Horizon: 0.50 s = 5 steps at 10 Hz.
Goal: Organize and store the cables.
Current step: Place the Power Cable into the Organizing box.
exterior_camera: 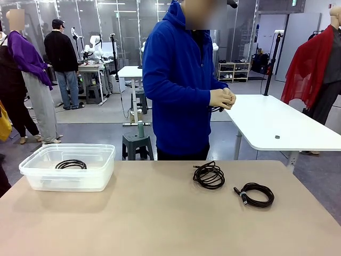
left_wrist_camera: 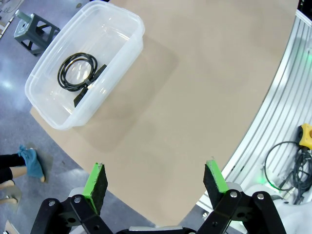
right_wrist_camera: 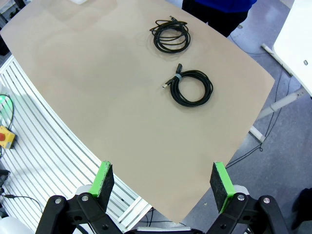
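My left hand (left_wrist_camera: 155,169) and right hand (right_wrist_camera: 161,169) hang spread, empty. One cable (exterior_camera: 71,164) is stored in the plastic bin (exterior_camera: 66,182), ten o'clock; two loose coils (exterior_camera: 209,175) wait, two o'clock.

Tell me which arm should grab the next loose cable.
Right. The nearer black coiled cable and the farther one lie right of centre, ahead of the open right hand; the left hand faces the clear plastic bin.

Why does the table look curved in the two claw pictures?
Left wrist view: the wide lens bows the table edge, and the clear bin casts a soft shadow. Right wrist view: same bowing; both cables look sharp. Front view: edges straight, light even, little glare.
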Tool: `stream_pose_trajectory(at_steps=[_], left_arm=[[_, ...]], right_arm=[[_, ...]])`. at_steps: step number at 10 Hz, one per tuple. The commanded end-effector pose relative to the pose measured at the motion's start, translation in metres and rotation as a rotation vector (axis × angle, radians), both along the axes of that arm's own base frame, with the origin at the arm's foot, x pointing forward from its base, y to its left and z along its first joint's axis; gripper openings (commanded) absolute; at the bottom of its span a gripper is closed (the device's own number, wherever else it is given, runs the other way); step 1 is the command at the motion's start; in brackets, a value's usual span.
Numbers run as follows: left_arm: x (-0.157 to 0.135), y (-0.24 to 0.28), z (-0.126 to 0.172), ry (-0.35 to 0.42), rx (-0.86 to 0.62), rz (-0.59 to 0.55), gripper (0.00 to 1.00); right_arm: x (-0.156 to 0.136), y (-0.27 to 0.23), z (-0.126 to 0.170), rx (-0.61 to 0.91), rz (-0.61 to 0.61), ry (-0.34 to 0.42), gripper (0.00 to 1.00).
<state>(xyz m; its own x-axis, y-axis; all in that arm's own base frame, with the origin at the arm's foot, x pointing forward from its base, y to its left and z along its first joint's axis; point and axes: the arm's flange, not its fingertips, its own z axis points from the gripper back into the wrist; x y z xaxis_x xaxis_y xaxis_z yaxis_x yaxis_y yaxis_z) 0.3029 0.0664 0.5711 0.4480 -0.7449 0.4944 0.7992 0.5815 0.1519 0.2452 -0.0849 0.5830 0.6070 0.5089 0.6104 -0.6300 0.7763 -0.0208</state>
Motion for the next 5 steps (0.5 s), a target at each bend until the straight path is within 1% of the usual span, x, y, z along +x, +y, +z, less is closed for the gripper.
stream_pose_trajectory(at_steps=[1, 5], left_arm=[[-0.0011, 0.0014, 0.0008, -0.001, 0.006, 0.011, 1.00], [-0.0011, 0.0014, 0.0008, -0.001, 0.006, 0.011, 1.00]], right_arm=[[-0.0003, -0.0009, -0.0007, 0.002, -0.005, -0.003, 1.00], [-0.0003, -0.0009, -0.0007, 0.002, -0.005, -0.003, 1.00]])
